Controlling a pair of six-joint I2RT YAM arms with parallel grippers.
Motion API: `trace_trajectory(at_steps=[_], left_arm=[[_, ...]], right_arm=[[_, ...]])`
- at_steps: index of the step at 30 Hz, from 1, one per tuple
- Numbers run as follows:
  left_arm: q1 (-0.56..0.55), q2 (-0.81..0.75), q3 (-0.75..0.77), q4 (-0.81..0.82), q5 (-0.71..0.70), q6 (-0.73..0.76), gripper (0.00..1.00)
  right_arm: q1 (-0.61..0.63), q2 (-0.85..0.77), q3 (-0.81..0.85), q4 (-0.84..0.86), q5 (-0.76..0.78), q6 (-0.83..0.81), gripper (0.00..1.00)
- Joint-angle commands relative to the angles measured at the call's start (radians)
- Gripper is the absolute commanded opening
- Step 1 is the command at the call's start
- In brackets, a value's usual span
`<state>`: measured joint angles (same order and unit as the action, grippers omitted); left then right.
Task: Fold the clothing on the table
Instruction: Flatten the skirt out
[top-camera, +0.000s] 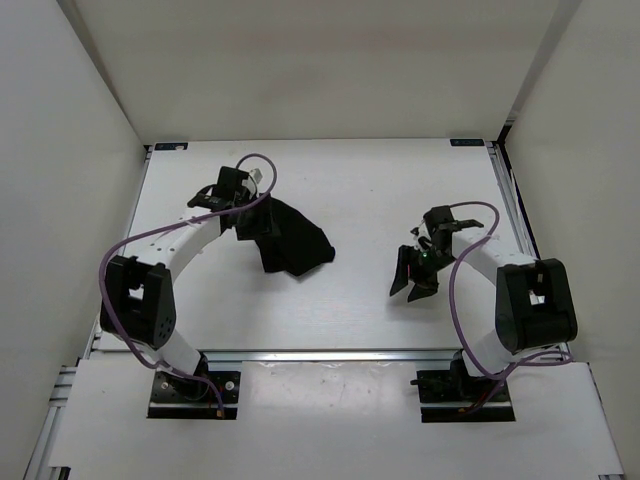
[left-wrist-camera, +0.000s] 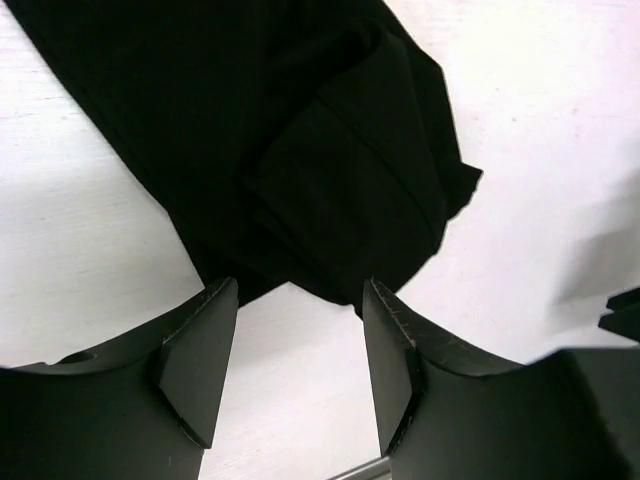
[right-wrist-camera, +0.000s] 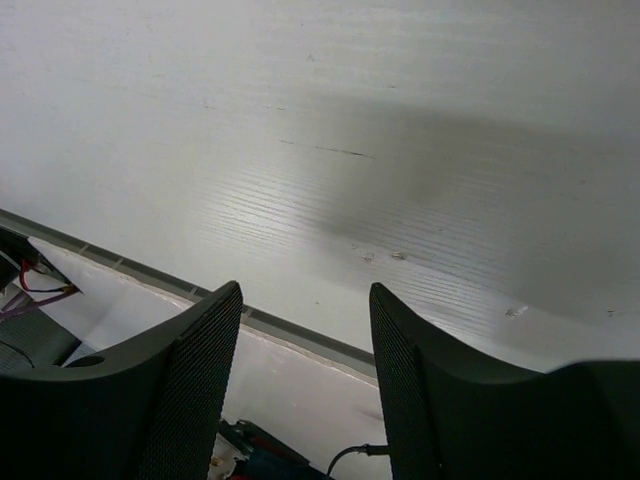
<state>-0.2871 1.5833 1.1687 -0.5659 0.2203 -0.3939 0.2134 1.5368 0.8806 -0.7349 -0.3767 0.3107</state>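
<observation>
White table (top-camera: 380, 170) bears half-hidden clothing (top-camera: 295, 245); left end effector (left-wrist-camera: 300, 320) and right end effector (right-wrist-camera: 305, 300) spread.

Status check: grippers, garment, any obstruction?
Left gripper open, empty, tips at edge of the clothing. Right gripper open, empty, over the table, apart from the clothing. The clothing lies bunched, not neatly folded. No obstruction seen.

The white tabletop (top-camera: 380, 190) carries a single bunched heap of black clothing (top-camera: 292, 245), lying left of centre toward the far side.
</observation>
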Motion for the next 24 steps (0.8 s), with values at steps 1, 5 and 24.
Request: trace_trajectory(at_steps=[1, 5, 24], left_arm=[[-0.001, -0.025, 0.017, 0.011, -0.067, 0.000, 0.63], [-0.009, -0.055, 0.011, 0.063, -0.064, 0.012, 0.69], [-0.070, 0.161, 0.025, 0.101, -0.136, -0.160, 0.66]], right_arm=[[0.030, -0.010, 0.032, -0.020, -0.010, 0.010, 0.60], [0.055, -0.004, 0.040, -0.009, -0.007, 0.021, 0.59], [0.055, -0.006, 0.092, -0.015, -0.019, 0.045, 0.59]])
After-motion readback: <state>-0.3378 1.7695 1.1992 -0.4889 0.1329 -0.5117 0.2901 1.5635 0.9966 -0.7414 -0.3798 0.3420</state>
